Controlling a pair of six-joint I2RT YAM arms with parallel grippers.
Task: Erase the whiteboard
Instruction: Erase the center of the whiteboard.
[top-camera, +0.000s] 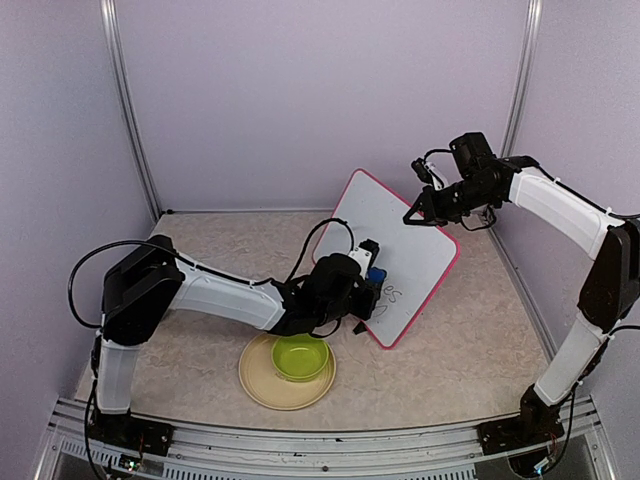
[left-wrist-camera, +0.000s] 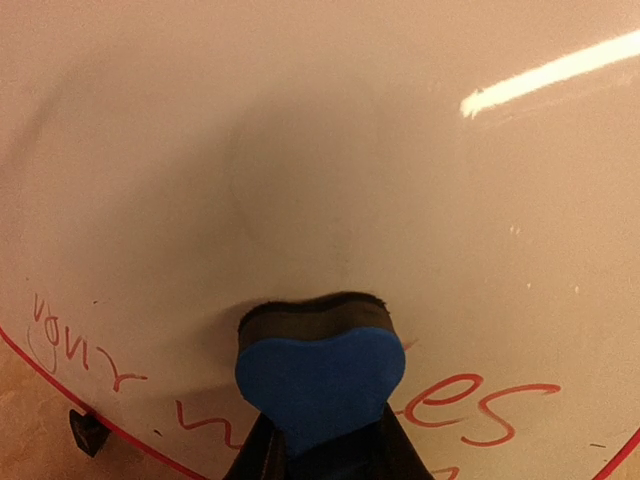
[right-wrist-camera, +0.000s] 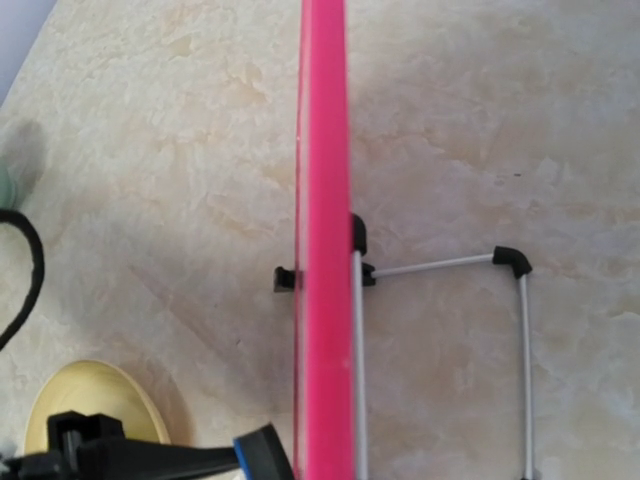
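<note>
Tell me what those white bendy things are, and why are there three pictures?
They are two robot arms bolted to a table. One picture looks down from above. The other two come from small cameras on each arm's wrist. The left gripper pinches a blue eraser and presses it on the whiteboard, which stands up on a wire stand. Red writing runs along its bottom edge. The right gripper seems to grip the board's top edge to steady it, so its camera looks straight down the pink frame. Also on the table: a yellow plate with a green bowl on it.
</note>
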